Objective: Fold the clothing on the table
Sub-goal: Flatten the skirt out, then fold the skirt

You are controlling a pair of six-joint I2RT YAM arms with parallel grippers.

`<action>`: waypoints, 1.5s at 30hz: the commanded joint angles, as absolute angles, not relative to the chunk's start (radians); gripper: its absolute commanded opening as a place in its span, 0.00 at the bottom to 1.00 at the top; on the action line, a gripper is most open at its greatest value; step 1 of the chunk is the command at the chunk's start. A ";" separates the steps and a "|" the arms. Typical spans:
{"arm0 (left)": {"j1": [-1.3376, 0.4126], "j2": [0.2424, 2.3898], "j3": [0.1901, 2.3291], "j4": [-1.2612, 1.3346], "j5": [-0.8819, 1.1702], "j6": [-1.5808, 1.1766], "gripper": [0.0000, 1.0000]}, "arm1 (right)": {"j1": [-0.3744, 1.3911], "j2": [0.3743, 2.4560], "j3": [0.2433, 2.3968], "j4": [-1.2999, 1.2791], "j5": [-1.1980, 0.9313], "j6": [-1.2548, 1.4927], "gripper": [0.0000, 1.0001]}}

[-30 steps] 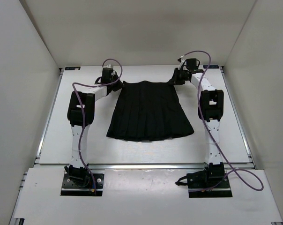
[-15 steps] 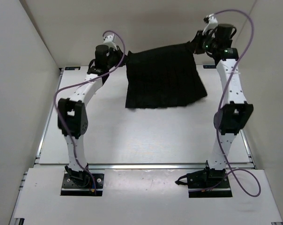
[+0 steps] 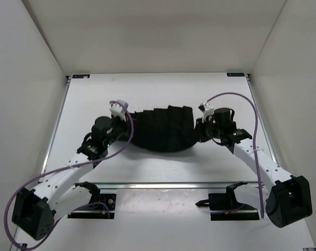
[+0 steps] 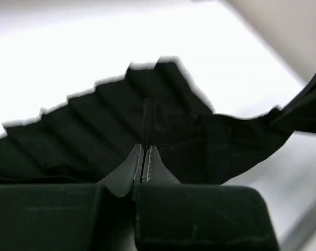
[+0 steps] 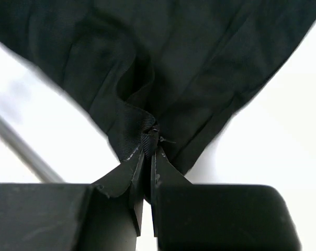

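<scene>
Top view: the black skirt is bunched over the middle of the white table, held between the left gripper at its left end and the right gripper at its right end. Left wrist view: the left gripper is pressed together, pinching a thin fold of the skirt. Right wrist view: the right gripper is likewise clamped, nipping a gathered edge of the skirt.
</scene>
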State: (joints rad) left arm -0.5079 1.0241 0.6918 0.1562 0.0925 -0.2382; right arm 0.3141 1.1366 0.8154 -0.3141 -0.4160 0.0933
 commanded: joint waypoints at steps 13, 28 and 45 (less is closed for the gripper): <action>-0.258 1.200 0.705 0.113 0.101 -0.407 0.00 | 0.189 1.685 1.357 -0.273 -0.603 0.080 0.00; -0.215 1.929 1.959 -0.124 0.193 -0.180 0.00 | 0.070 2.053 2.315 -0.495 -0.566 0.008 0.00; -0.598 0.949 0.600 -0.029 0.002 -0.316 0.00 | 0.300 1.126 0.905 -0.350 -0.368 0.110 0.00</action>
State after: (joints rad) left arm -0.5972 1.1191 0.6746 0.0025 0.0898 -0.2234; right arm 0.2642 1.1839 0.9314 -0.3656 -0.4088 0.0570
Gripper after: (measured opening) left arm 0.027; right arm 0.033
